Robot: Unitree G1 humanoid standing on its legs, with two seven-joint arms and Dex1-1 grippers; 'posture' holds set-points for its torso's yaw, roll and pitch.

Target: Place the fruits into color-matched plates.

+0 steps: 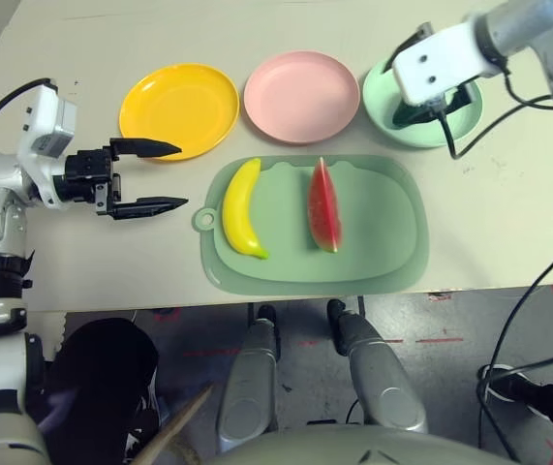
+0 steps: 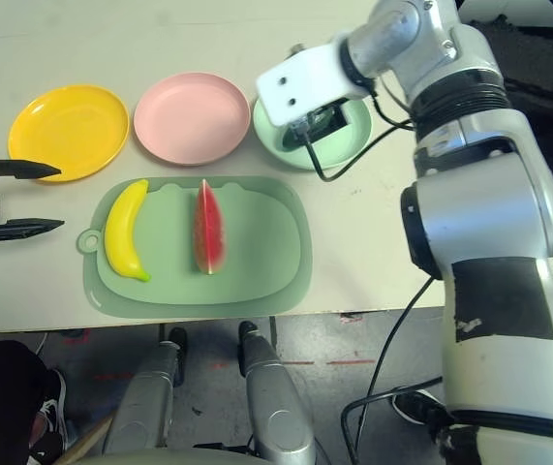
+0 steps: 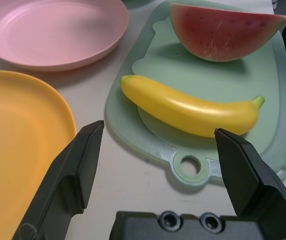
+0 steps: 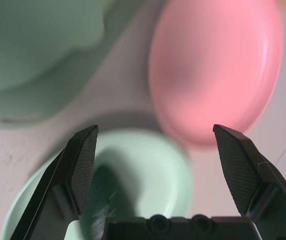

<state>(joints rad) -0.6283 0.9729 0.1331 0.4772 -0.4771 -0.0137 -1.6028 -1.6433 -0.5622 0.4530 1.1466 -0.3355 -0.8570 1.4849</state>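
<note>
Beneath the spread right end effector (image 4: 153,165), the avocado (image 4: 102,200) lies.

Table (image 1: 508,232): three plates (image 1: 301,97), cutting board (image 1: 373,252)

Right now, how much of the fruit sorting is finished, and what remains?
Done, it seems: a dark green shape, likely the avocado, lies in the green plate under the open right end effector. In hand: nothing; the left end effector is open beside the cutting board. Left: the banana to the yellow plate, the watermelon to the pink plate.
</note>
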